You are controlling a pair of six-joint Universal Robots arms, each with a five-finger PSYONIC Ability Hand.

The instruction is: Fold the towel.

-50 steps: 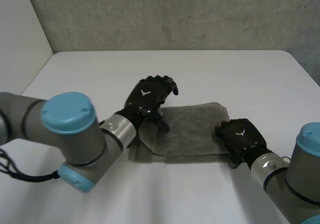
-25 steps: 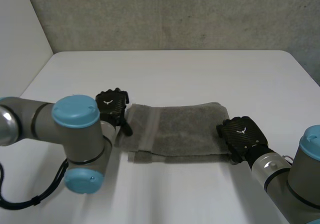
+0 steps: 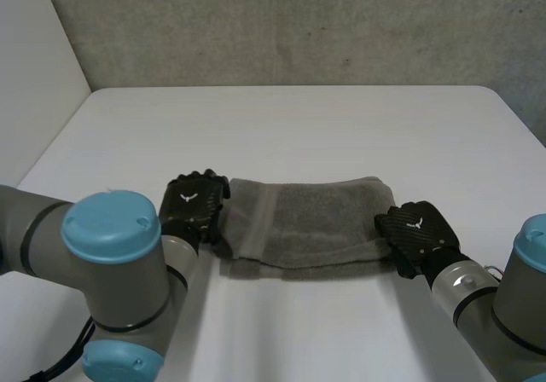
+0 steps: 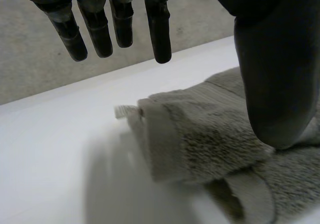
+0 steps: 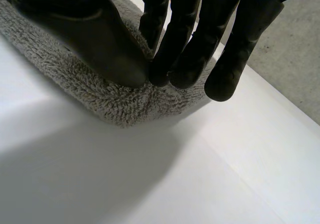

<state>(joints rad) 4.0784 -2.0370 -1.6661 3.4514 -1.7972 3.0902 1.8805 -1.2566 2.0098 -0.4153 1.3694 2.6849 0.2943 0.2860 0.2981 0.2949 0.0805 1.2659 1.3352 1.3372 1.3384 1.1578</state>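
The left hand (image 3: 194, 206) sits at the left end of the folded grey towel (image 3: 307, 224) mid-bench (image 3: 341, 126), its fingers (image 4: 159, 29) straight and spread, gripping nothing, so that loose end could slump open. The right hand (image 3: 418, 233) pinches the right end, and a tug may skew the fold. The towel's tag (image 4: 122, 112) is unreadable.

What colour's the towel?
Grey towel, plain, flat woven band near one end; left wrist view shows it best.
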